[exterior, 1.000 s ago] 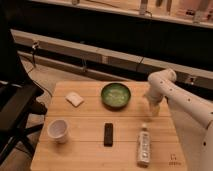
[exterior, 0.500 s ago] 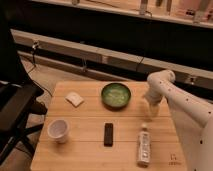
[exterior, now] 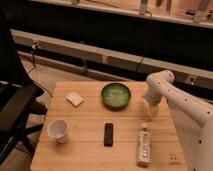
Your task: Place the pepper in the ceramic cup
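Note:
The ceramic cup [exterior: 58, 130] is small and whitish. It stands upright at the front left of the wooden table [exterior: 90, 150]. The pepper does not show anywhere in the camera view. My gripper [exterior: 150, 108] hangs from the white arm [exterior: 165, 85] and points down at the table's right side. It is just right of the green bowl [exterior: 116, 95] and far from the cup. Nothing can be made out in it.
A black flat bar [exterior: 108, 134] lies at the table's front middle. A plastic bottle [exterior: 144, 146] lies on its side at the front right. A white pad [exterior: 74, 99] lies at the back left. A black chair [exterior: 15, 107] stands left of the table.
My gripper has stayed at the same height over the table beside the green bowl. The things on the table have not moved.

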